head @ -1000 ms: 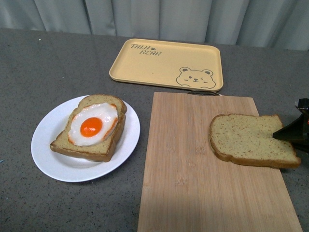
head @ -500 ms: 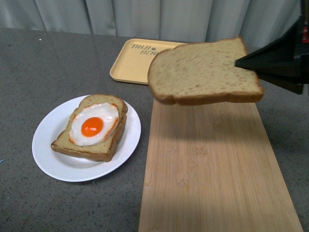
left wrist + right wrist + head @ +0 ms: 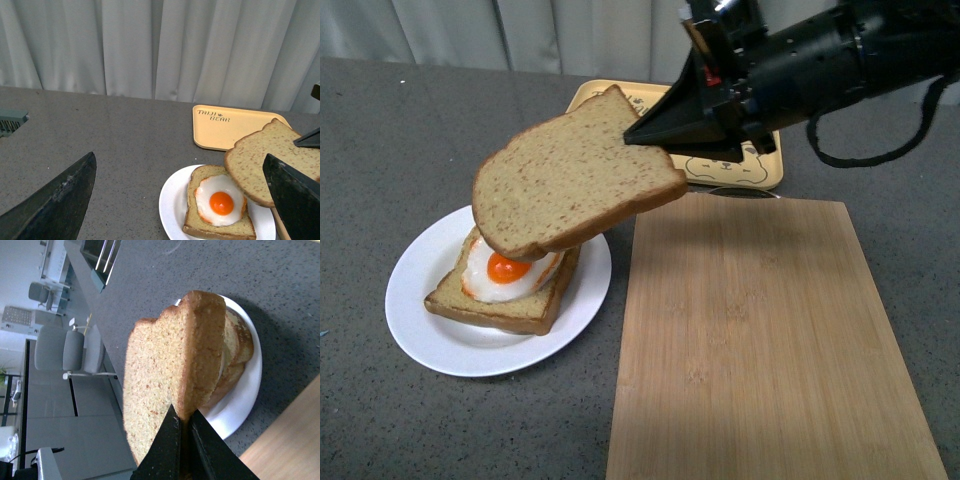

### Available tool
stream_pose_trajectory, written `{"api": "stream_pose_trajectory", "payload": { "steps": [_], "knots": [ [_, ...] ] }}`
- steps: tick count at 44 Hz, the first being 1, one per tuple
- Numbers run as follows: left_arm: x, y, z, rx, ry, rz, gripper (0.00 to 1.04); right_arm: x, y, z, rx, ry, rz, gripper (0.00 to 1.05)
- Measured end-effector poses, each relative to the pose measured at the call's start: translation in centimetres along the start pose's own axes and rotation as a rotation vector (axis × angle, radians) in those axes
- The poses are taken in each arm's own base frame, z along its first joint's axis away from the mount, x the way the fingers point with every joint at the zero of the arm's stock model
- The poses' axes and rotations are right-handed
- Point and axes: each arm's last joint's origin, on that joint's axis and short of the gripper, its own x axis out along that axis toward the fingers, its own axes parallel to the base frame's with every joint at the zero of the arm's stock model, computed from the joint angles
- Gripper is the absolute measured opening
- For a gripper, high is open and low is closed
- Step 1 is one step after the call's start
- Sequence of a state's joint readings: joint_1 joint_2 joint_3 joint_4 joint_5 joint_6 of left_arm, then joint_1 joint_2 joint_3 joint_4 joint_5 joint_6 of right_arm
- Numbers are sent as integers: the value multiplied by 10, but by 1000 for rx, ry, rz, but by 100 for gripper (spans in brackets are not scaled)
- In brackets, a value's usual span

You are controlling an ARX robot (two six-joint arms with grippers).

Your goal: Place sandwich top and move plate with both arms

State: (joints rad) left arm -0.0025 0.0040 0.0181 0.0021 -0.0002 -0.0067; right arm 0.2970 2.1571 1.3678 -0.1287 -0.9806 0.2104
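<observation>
Our black right arm [image 3: 840, 60] reaches out. Its thin black right gripper [image 3: 645, 133] pinches a plain tan-brown bread slice [image 3: 570, 180] between its fingers. Our left gripper [image 3: 178, 157] has its fingers spread wide apart.

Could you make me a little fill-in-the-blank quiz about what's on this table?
1. The right gripper is shut on a plain slice of ____.
2. On the plate lies a second slice carrying a fried ____.
3. The tray behind the board is ____ in colour.

Missing words: bread; egg; yellow.
</observation>
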Motion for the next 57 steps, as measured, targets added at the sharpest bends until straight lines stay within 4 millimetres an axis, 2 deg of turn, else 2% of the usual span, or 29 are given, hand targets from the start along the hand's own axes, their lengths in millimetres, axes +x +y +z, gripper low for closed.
{"api": "stream_pose_trajectory", "payload": {
  "steps": [7, 18, 24, 28, 34, 37, 38, 41, 44, 47, 48, 50, 52, 54, 57],
  "knots": [
    [0, 0, 0, 0, 0, 0, 98, 35, 0, 12, -27, 38, 29, 1],
    [0, 0, 0, 0, 0, 0, 98, 73, -6, 12, 10, 64, 49, 1],
    [0, 0, 0, 0, 0, 0, 98, 93, -17, 6, 63, 102, 20, 2],
    [0, 0, 0, 0, 0, 0, 98, 96, -22, 2, 93, 111, -53, 22],
    [0, 0, 0, 0, 0, 0, 98, 83, -29, 5, 65, 53, -128, 52],
    [0, 0, 0, 0, 0, 0, 98, 80, -29, 7, 49, 30, -156, 62],
    [0, 0, 0, 0, 0, 0, 98, 81, -30, 6, 18, 7, -185, 61],
    [0, 0, 0, 0, 0, 0, 98, 81, -33, 2, -191, -198, -440, 54],
    [0, 0, 0, 0, 0, -2, 98, 68, -36, -14, -346, -445, -746, 43],
    [0, 0, 0, 0, 0, 0, 98, 33, -28, -42, -438, -748, -999, 29],
    [0, 0, 0, 0, 0, 2, 98, 21, -24, -46, -447, -828, -1032, 25],
    [0, 0, 0, 0, -1, 2, 98, -14, -6, -56, -470, -996, -1065, 15],
    [0, 0, 0, 0, -1, 2, 98, -40, 8, -63, -491, -1080, -1061, 6],
    [0, 0, 0, 0, -1, 2, 98, -56, 16, -71, -503, -1104, -1068, 1],
    [0, 0, 0, 0, -1, 0, 98, -70, 19, -85, -498, -1100, -1079, 1]
  ]
}}
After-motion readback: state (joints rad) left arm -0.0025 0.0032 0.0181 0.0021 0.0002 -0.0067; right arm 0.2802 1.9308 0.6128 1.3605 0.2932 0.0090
